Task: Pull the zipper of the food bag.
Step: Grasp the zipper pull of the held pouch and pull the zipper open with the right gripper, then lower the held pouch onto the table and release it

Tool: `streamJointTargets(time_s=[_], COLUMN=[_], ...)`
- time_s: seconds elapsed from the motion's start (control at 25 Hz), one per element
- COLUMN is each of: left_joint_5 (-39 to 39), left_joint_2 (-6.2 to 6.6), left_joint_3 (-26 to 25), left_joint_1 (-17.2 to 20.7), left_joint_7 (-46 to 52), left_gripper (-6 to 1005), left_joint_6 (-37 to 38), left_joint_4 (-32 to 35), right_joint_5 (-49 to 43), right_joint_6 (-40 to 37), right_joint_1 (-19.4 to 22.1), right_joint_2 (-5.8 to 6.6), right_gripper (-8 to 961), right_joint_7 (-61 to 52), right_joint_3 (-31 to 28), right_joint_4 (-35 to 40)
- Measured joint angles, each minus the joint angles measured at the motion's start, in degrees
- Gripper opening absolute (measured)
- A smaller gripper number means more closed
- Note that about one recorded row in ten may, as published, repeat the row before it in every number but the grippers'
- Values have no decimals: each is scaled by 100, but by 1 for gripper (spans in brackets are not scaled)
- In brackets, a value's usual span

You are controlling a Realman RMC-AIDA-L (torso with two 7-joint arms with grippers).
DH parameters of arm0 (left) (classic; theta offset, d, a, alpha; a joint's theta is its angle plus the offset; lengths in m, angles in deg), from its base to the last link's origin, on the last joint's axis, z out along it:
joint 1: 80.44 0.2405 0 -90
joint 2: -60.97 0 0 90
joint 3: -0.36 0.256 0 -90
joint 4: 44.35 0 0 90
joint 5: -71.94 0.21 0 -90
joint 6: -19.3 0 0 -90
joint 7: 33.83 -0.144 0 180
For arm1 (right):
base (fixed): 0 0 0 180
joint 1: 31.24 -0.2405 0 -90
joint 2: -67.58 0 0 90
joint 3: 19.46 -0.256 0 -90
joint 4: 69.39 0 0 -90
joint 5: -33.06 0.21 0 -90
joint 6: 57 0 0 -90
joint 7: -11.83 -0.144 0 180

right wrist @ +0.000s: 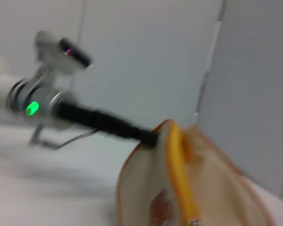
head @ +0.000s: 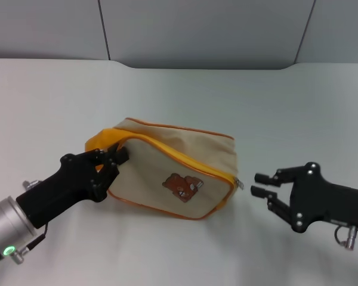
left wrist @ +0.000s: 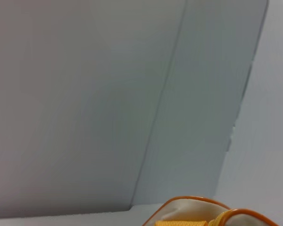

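The bag (head: 173, 173) is a small boxy beige canvas pouch with yellow-orange trim and a brown bear patch (head: 180, 186) on its front panel. It lies tilted on the white table (head: 286, 107), slightly left of centre in the head view. The zipper (head: 185, 161) runs as a thin yellow-orange line along the top edge of the front panel and down the bag's right end, where a small silver pull tab (head: 239, 184) sticks out. A yellow-orange strap (head: 104, 140) loops at the bag's left end.

The left gripper (head: 114, 159) reaches in low from the left and is clenched on the bag's left end, beside the strap. The right gripper (head: 261, 185) lies low over the table to the right of the bag, its fingers (head: 264, 177) nearly closed and pointing at the pull tab, near it but not touching.
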Motion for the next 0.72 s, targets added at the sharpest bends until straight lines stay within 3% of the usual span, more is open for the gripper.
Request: streamJointTargets(time_s=[0.12, 0.2, 0.32, 0.4, 0.72], left_joint_5=[0, 0, 9, 30, 25], left_joint_2=[-8, -9, -10, -12, 6], left_joint_3=[-219, -327, -324, -308, -278], left_joint_1=[159, 227, 238, 252, 363], left_joint_7=[-13, -29, -85, -232, -601], left_gripper=[96, 96, 92, 89, 87], left_joint_6=[-39, -95, -146, -163, -18], left_joint_4=[-143, -216, -248, -286, -291], right_joint_5=[1, 3, 6, 7, -25], right_joint_6=[-222, -627, -834, -990, -954], right_joint_1=[9, -6, -30, -60, -166], right_joint_2=[25, 144, 231, 279, 283], right_gripper=[128, 203, 349, 418, 581], right_joint_7=[-11, -154, -296, -515, -904], right_joint_3=[-355, -979, -1208, -1281, -1239], right_joint_4=[-177, -538, -723, -773, -749])
